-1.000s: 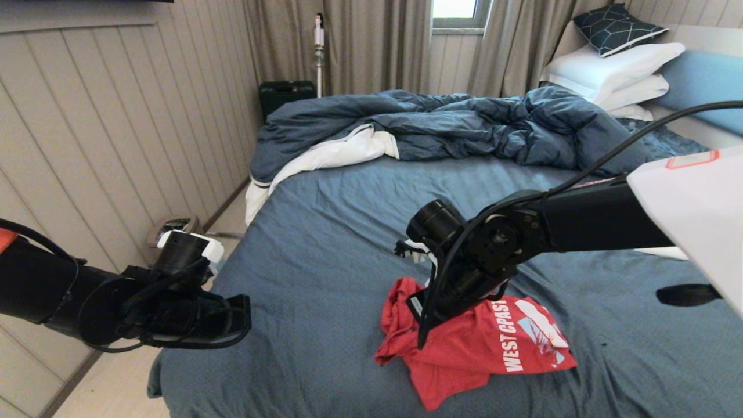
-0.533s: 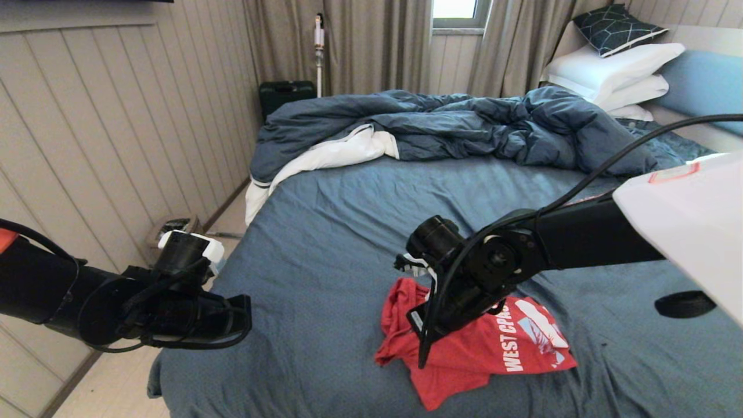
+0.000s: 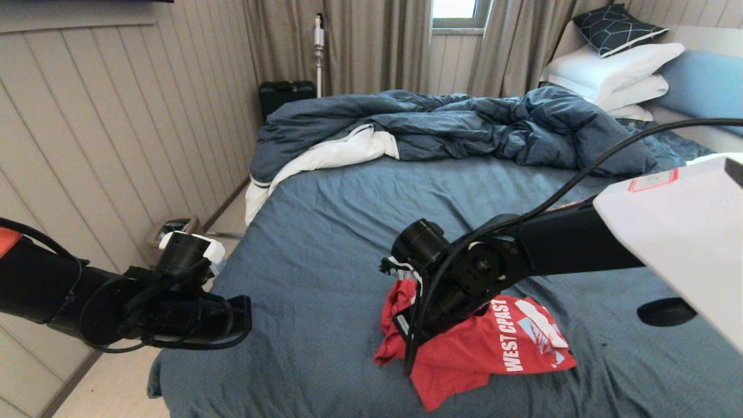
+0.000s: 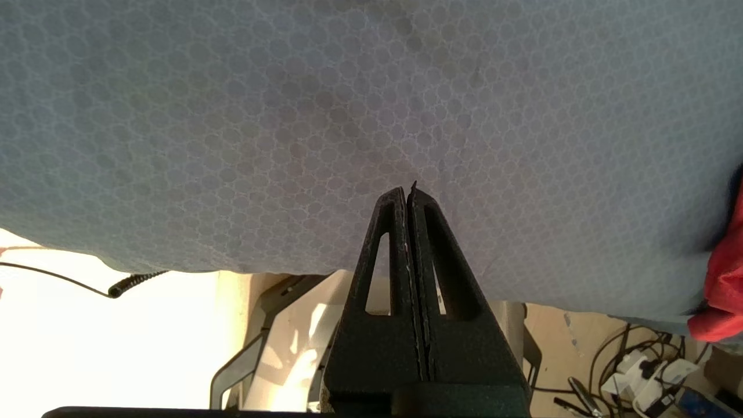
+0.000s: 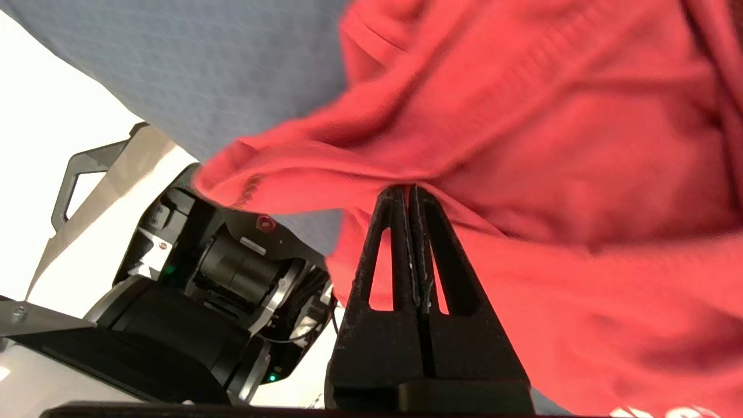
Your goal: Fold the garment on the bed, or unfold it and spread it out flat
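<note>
Red shirt (image 3: 482,348) feels thin and limp: my right gripper (image 5: 410,194) is closed empty over it, left gripper (image 4: 408,194) closed empty; a hem would give better hold.

Both arms are matte black w/ round joint housings and loose black cables looped along them; the left arm (image 3: 87,302) has an orange-red patch near its upper end and a white cap on one joint. The right arm (image 3: 522,255) runs into a white shell w/ a small red-edged label. Each gripper's jaws are black, tapered, w/ triangular cut-outs.
</note>
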You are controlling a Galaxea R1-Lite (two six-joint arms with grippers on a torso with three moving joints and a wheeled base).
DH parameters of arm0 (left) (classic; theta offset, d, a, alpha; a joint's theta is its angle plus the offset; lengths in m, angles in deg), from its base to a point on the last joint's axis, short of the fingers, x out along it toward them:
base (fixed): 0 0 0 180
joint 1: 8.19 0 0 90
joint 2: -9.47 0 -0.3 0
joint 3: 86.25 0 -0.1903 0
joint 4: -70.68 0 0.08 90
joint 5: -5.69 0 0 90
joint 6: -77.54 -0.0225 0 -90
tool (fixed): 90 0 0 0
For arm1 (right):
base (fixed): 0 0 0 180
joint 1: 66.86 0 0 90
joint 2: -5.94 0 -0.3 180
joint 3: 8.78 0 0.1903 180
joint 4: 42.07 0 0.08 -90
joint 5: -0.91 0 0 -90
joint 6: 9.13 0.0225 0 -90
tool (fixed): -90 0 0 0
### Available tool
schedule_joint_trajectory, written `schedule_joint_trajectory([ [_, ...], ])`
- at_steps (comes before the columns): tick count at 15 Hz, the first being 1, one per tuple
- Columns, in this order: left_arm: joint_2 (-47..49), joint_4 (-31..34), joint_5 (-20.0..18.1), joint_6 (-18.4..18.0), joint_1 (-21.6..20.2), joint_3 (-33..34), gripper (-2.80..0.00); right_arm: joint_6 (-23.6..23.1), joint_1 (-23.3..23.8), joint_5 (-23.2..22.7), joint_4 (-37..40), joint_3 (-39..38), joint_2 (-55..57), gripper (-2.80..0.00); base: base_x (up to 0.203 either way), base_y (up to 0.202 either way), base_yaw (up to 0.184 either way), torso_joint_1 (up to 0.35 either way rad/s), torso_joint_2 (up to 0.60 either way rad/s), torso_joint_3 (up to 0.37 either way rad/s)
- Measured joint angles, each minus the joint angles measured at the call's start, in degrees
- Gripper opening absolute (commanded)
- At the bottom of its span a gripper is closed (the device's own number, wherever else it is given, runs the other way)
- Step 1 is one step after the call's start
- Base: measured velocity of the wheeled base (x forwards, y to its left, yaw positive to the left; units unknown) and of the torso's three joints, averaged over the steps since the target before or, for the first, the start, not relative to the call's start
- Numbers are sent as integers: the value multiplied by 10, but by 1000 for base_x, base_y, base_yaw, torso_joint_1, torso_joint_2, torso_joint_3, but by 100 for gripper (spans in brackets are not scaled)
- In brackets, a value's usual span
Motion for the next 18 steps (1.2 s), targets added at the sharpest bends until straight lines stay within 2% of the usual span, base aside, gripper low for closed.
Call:
schedule_joint_trajectory([
  [7,-1,0,0,0,0,0,-280,1,-10,0,-1,-13,37,-280,0,0,0,0,0,0],
  [12,-1,0,0,0,0,1,-280,-2,-5,2,1,-34,16,-280,0,0,0,0,0,0],
  [18,-1,0,0,0,0,1,-280,-11,-8,2,6,-113,-40,-280,0,0,0,0,0,0],
])
